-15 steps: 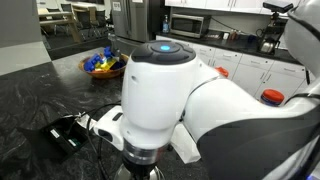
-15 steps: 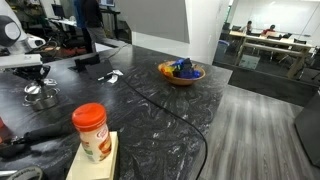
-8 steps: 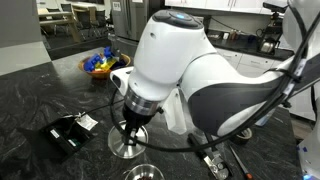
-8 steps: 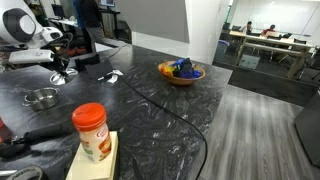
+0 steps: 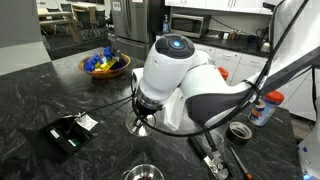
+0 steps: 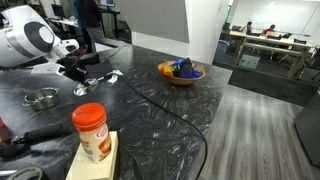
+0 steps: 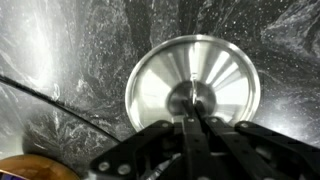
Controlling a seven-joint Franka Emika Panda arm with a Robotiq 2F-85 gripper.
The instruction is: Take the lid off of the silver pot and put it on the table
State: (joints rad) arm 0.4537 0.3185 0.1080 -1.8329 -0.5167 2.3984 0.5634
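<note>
My gripper (image 7: pixel 192 108) is shut on the knob at the centre of the lid (image 7: pixel 192 82), a shiny round silver disc. The lid shows under the gripper in both exterior views (image 5: pixel 140 128) (image 6: pixel 80 90), low over the black marbled table (image 5: pixel 40 95) (image 6: pixel 150 120). I cannot tell whether it touches the table. The silver pot (image 6: pixel 41 97) stands open on the table, apart from the lid. Its inside shows at the bottom edge of an exterior view (image 5: pixel 142 173).
A wicker bowl of colourful items (image 5: pixel 105 65) (image 6: pixel 181 72) stands farther along the table. A black tape roll (image 5: pixel 238 131), a red-capped bottle (image 5: pixel 262 108) and a black flat object (image 5: pixel 65 133) lie nearby. An orange-lidded tub (image 6: pixel 90 130) sits on a wooden block (image 6: pixel 98 165). A cable (image 6: pixel 160 105) crosses the table.
My gripper carried the lid sideways toward the wicker bowl. The pot is left open where it stood.
</note>
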